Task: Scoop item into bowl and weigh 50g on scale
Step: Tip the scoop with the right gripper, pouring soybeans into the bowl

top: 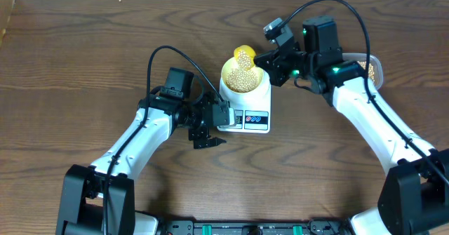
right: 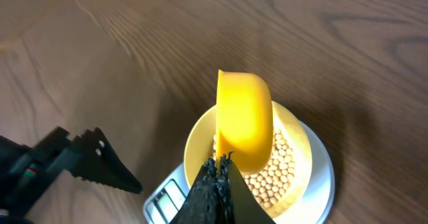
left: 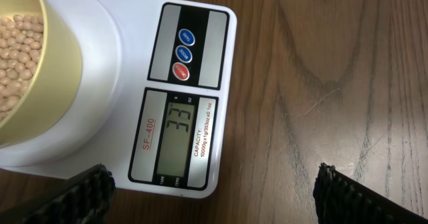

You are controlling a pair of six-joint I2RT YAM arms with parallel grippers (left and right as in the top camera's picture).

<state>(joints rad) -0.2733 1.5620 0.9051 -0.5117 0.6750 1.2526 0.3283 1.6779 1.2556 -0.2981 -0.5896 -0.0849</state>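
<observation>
The white scale (top: 256,116) stands mid-table, its display (left: 175,142) reading 33. The pale yellow-green bowl (top: 229,75) sits on the platform, holding many tan beans (top: 243,79). My right gripper (top: 265,61) is shut on the handle of a yellow scoop (top: 244,52), tipped over the bowl's far side. In the right wrist view the scoop (right: 244,120) shows its underside above the beans (right: 281,164) and the bowl (right: 194,140), with that gripper (right: 221,164) shut on it. My left gripper (top: 210,138) is open and empty at the scale's front left corner; its fingers (left: 83,196) frame the scale (left: 127,83).
A clear plastic tub (top: 372,65) with more beans lies at the right, mostly behind my right arm. Black cables arch over both arms. My left gripper (right: 87,160) shows at the lower left of the right wrist view.
</observation>
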